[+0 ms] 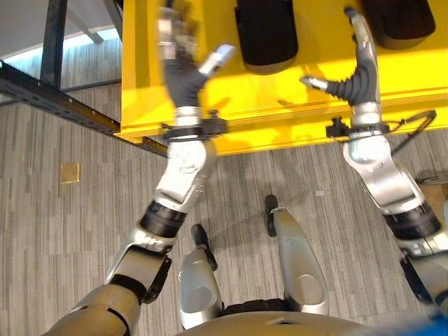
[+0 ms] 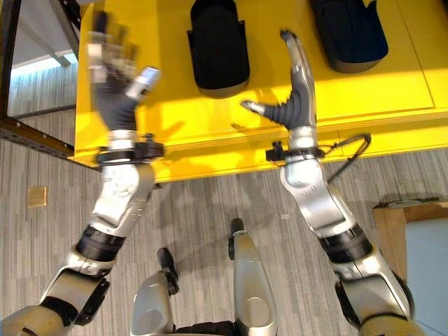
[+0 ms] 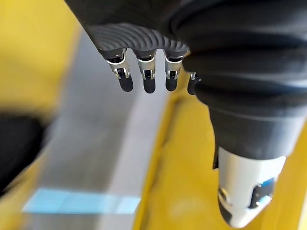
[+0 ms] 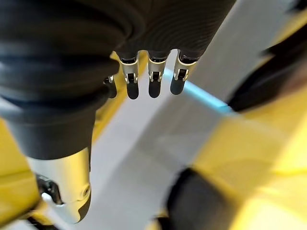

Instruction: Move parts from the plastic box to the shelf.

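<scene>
Both hands hang over the yellow shelf [image 2: 392, 70], fingers straight and spread, holding nothing – left hand [image 1: 183, 59], right hand [image 2: 295, 94]. Two black parts [image 2: 218, 49] [image 2: 348, 31] lie on the shelf, one between the hands, one just right of the right hand

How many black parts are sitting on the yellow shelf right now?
2: one black part between the raised hands, another beyond the right hand. The frame cuts off the yellow shelf, so more may be hidden.
</scene>
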`<state>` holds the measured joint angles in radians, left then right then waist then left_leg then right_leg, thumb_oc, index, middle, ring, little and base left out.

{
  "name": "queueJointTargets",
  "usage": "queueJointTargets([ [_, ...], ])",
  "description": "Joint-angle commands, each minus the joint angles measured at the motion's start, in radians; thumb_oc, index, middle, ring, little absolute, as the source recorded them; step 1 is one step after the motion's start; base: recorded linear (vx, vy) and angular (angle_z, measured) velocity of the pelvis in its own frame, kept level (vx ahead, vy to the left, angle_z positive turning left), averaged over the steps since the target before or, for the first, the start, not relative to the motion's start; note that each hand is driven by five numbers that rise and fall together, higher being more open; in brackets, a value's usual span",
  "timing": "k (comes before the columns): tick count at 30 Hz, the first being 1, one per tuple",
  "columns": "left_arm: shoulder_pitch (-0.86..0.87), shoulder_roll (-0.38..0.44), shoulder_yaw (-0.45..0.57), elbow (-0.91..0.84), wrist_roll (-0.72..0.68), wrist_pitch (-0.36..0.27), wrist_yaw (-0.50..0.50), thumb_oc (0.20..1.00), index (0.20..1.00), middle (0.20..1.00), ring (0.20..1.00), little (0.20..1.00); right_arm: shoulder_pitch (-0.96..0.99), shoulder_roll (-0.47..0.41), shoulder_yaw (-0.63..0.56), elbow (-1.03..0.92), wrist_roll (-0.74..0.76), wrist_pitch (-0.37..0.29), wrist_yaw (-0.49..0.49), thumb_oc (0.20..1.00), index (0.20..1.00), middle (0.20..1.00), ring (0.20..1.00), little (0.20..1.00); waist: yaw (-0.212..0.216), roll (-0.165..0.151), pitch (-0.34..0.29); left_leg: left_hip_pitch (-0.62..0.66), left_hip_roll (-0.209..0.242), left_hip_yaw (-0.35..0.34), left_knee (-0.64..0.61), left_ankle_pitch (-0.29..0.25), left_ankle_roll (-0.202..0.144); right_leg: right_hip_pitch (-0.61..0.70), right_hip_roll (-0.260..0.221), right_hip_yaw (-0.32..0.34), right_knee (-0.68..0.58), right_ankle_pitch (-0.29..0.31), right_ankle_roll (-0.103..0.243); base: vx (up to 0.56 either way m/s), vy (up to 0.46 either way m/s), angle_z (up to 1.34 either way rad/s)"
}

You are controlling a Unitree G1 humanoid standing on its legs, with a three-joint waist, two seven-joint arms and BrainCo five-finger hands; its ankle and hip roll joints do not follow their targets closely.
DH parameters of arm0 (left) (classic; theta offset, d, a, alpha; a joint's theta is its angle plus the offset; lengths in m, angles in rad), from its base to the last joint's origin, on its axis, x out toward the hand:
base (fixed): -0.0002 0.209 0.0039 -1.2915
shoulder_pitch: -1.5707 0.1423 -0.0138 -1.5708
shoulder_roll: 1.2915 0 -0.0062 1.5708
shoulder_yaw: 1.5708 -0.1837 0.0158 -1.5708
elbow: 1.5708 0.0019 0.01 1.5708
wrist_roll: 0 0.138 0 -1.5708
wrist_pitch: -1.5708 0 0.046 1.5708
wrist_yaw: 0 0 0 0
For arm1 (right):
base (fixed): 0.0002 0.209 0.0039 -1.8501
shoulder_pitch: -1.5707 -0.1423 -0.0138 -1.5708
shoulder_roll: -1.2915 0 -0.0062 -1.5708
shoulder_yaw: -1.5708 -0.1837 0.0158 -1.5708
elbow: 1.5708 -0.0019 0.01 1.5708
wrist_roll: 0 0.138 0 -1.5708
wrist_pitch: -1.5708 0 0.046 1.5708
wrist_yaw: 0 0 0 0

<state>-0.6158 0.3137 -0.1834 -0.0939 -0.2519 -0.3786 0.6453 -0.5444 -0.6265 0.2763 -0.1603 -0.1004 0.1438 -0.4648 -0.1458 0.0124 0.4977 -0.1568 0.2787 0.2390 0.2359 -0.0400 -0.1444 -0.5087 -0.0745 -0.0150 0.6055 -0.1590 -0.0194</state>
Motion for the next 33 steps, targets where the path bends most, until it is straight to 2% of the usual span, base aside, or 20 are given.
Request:
queueJointTargets([
  [1, 0.035, 0.020, -0.029, -0.041, 0.193, -0.055, 0.131, 1.000, 1.000, 1.000, 1.000, 1.000, -0.019, 0.020, -0.016, -0.013, 0.016, -0.100, 0.023, 1.000, 1.000, 1.000, 1.000, 1.000, -0.023, -0.019, -0.095, -0.038, 0.061, -0.043, -0.059, 0.123, 0.011, 0.072, -0.087, -0.038, 0.065, -0.073, 0.071, 0.01, 0.082, 0.03],
  [4, 0.049, 0.048, -0.001, -0.052, 0.209, -0.079, 0.088, 1.000, 1.000, 1.000, 1.000, 1.000, 0.027, 0.005, -0.024, -0.023, 0.052, -0.155, 0.025, 1.000, 1.000, 1.000, 1.000, 1.000, -0.031, -0.016, -0.109, -0.017, 0.068, -0.033, -0.075, 0.134, 0.009, 0.085, -0.094, -0.034, 0.055, -0.073, 0.072, -0.01, 0.089, -0.02],
  [5, 0.044, 0.075, -0.010, -0.054, 0.275, -0.069, 0.073, 1.000, 1.000, 1.000, 1.000, 1.000, 0.064, -0.002, -0.030, -0.037, 0.050, -0.248, 0.023, 1.000, 1.000, 1.000, 1.000, 1.000, -0.041, -0.013, -0.123, -0.004, 0.069, -0.028, -0.080, 0.136, 0.005, 0.094, -0.097, -0.036, 0.050, -0.075, 0.073, 0.00, 0.125, -0.02],
  [9, 0.051, 0.076, -0.019, -0.086, 0.294, -0.067, 0.102, 1.000, 1.000, 1.000, 1.000, 1.000, 0.155, -0.005, -0.038, -0.065, 0.038, -0.316, 0.024, 1.000, 1.000, 1.000, 1.000, 1.000, -0.063, 0.008, -0.140, 0.023, 0.062, -0.009, -0.092, 0.135, 0.006, 0.119, -0.104, -0.029, 0.014, -0.066, 0.079, 0.02, 0.168, -0.05],
  [11, 0.066, 0.078, -0.026, -0.097, 0.232, -0.067, 0.040, 1.000, 1.000, 1.000, 1.000, 1.000, 0.217, -0.009, -0.049, -0.074, 0.055, -0.322, 0.030, 1.000, 1.000, 1.000, 1.000, 1.000, -0.078, 0.018, -0.147, 0.040, 0.057, 0.006, -0.097, 0.131, 0.009, 0.131, -0.109, -0.019, -0.003, -0.059, 0.085, -0.01, 0.193, -0.14],
  [13, 0.073, 0.074, -0.037, -0.094, 0.104, -0.121, -0.041, 1.000, 1.000, 1.000, 1.000, 1.000, 0.251, -0.018, -0.062, -0.068, 0.076, -0.339, 0.025, 1.000, 1.000, 1.000, 1.000, 1.000, -0.091, 0.023, -0.150, 0.051, 0.050, 0.015, -0.099, 0.124, 0.010, 0.143, -0.110, -0.010, -0.017, -0.056, 0.090, -0.04, 0.181, -0.05],
  [17, 0.076, 0.054, -0.069, -0.092, -0.047, -0.152, -0.217, 1.000, 1.000, 1.000, 1.000, 1.000, 0.292, -0.015, -0.101, -0.071, 0.091, -0.331, 0.007, 1.000, 1.000, 1.000, 1.000, 1.000, -0.116, 0.027, -0.153, 0.070, 0.030, 0.028, -0.099, 0.105, 0.015, 0.168, -0.115, 0.003, -0.062, -0.040, 0.100, -0.05, 0.167, -0.11],
  [18, 0.068, 0.050, -0.082, -0.092, -0.095, -0.157, -0.273, 1.000, 1.000, 1.000, 1.000, 1.000, 0.299, -0.016, -0.113, -0.074, 0.095, -0.326, 0.004, 1.000, 1.000, 1.000, 1.000, 1.000, -0.123, 0.028, -0.154, 0.074, 0.023, 0.035, -0.103, 0.100, 0.016, 0.174, -0.115, 0.007, -0.095, -0.022, 0.106, -0.12, 0.312, -0.22],
  [19, 0.052, 0.040, -0.102, -0.106, -0.140, -0.148, -0.344, 1.000, 1.000, 1.000, 1.000, 1.000, 0.302, -0.018, -0.131, -0.078, 0.131, -0.298, 0.002, 1.000, 1.000, 1.000, 1.000, 1.000, -0.133, 0.032, -0.154, 0.077, 0.006, 0.057, -0.110, 0.086, 0.019, 0.190, -0.123, 0.007, -0.178, 0.024, 0.123, -0.16, 0.345, -0.14],
  [20, 0.027, 0.038, -0.122, -0.110, -0.150, -0.135, -0.364, 1.000, 1.000, 1.000, 1.000, 1.000, 0.293, -0.017, -0.140, -0.072, 0.151, -0.297, 0.002, 1.000, 1.000, 1.000, 1.000, 1.000, -0.144, 0.034, -0.154, 0.082, -0.005, 0.077, -0.119, 0.075, 0.022, 0.199, -0.129, 0.015, -0.233, 0.058, 0.138, -0.13, 0.296, -0.23],
  [21, 0.021, 0.037, -0.125, -0.110, -0.153, -0.132, -0.366, 1.000, 1.000, 1.000, 1.000, 1.000, 0.292, -0.017, -0.142, -0.071, 0.153, -0.294, 0.003, 1.000, 1.000, 1.000, 1.000, 1.000, -0.146, 0.035, -0.152, 0.084, -0.007, 0.082, -0.122, 0.073, 0.022, 0.201, -0.130, 0.016, -0.244, 0.064, 0.141, -0.15, 0.311, -0.73],
  [23, -0.046, 0.038, -0.173, -0.134, -0.220, -0.042, -0.435, 1.000, 1.000, 1.000, 1.000, 1.000, 0.327, 0.012, -0.193, -0.066, 0.219, -0.222, 0.021, 1.000, 1.000, 1.000, 1.000, 1.000, -0.194, 0.027, -0.158, 0.113, -0.051, 0.178, -0.140, 0.043, 0.036, 0.245, -0.160, 0.037, -0.457, 0.204, 0.203, -0.16, 0.293, -0.83],
  [25, -0.050, 0.043, -0.179, -0.137, -0.231, -0.022, -0.433, 1.000, 1.000, 1.000, 1.000, 1.000, 0.340, 0.020, -0.199, -0.069, 0.205, -0.232, 0.026, 1.000, 1.000, 1.000, 1.000, 1.000, -0.200, 0.018, -0.161, 0.127, -0.062, 0.207, -0.143, 0.032, 0.043, 0.257, -0.175, 0.030, -0.512, 0.244, 0.222, -0.02, 0.085, -0.32],
  [26, -0.041, 0.054, -0.176, -0.144, -0.235, 0.002, -0.420, 1.000, 1.000, 1.000, 1.000, 1.000, 0.364, 0.032, -0.209, -0.086, 0.190, -0.240, 0.035, 1.000, 1.000, 1.000, 1.000, 1.000, -0.206, 0.010, -0.171, 0.163, -0.071, 0.254, -0.149, -0.007, 0.042, 0.276, -0.208, -0.020, -0.583, 0.289, 0.258, 0.04, 0.028, -0.47],
  [27, 0.001, 0.072, -0.143, -0.165, -0.199, 0.035, -0.355, 1.000, 1.000, 1.000, 1.000, 1.000, 0.398, 0.075, -0.213, -0.128, 0.174, -0.235, 0.111, 1.000, 1.000, 1.000, 1.000, 1.000, -0.193, -0.013, -0.181, 0.215, -0.055, 0.386, -0.134, -0.037, 0.062, 0.264, -0.249, -0.170, -0.579, 0.359, 0.270, 0.02, 0.023, -0.96],
  [28, 0.014, 0.076, -0.136, -0.165, -0.187, 0.036, -0.341, 1.000, 1.000, 1.000, 1.000, 1.000, 0.403, 0.083, -0.215, -0.132, 0.165, -0.239, 0.128, 1.000, 1.000, 1.000, 1.000, 1.000, -0.193, -0.014, -0.182, 0.228, -0.052, 0.410, -0.133, -0.042, 0.070, 0.254, -0.262, -0.191, -0.547, 0.368, 0.267, -0.06, -0.045, -1.71],
  [30, 0.033, 0.082, -0.125, -0.167, -0.186, 0.041, -0.345, 1.000, 1.000, 1.000, 1.000, 1.000, 0.422, 0.090, -0.215, -0.140, 0.157, -0.237, 0.129, 1.000, 1.000, 1.000, 1.000, 1.000, -0.185, -0.011, -0.188, 0.225, -0.050, 0.425, -0.125, -0.043, 0.085, 0.253, -0.269, -0.193, -0.471, 0.329, 0.258, -0.08, -0.115, -1.89],
  [31, 0.038, 0.085, -0.125, -0.162, -0.214, 0.045, -0.379, 1.000, 1.000, 1.000, 1.000, 1.000, 0.484, 0.090, -0.212, -0.166, 0.173, -0.201, 0.093, 1.000, 1.000, 1.000, 1.000, 1.000, -0.176, 0.007, -0.204, 0.186, -0.040, 0.382, -0.114, -0.019, 0.109, 0.248, -0.231, -0.118, -0.144, 0.205, 0.215, -0.13, -0.196, -1.00],
  [32, 0.031, 0.083, -0.133, -0.161, -0.220, 0.037, -0.388, 1.000, 1.000, 1.000, 1.000, 1.000, 0.490, 0.091, -0.207, -0.162, 0.171, -0.193, 0.075, 1.000, 1.000, 1.000, 1.000, 1.000, -0.171, 0.019, -0.202, 0.167, -0.027, 0.359, -0.107, -0.009, 0.114, 0.232, -0.203, -0.093, -0.005, 0.168, 0.196, -0.26, -0.782, -0.41],
  [33, -0.020, 0.066, -0.151, -0.169, -0.241, 0.071, -0.468, 1.000, 1.000, 1.000, 1.000, 1.000, 0.461, 0.078, -0.200, -0.119, 0.214, -0.171, 0.012, 1.000, 1.000, 1.000, 1.000, 1.000, -0.130, -0.019, -0.220, 0.025, 0.021, 0.268, -0.007, 0.015, 0.058, 0.279, -0.151, -0.117, -0.043, -0.058, 0.142, -0.22, -0.818, -0.37],
])
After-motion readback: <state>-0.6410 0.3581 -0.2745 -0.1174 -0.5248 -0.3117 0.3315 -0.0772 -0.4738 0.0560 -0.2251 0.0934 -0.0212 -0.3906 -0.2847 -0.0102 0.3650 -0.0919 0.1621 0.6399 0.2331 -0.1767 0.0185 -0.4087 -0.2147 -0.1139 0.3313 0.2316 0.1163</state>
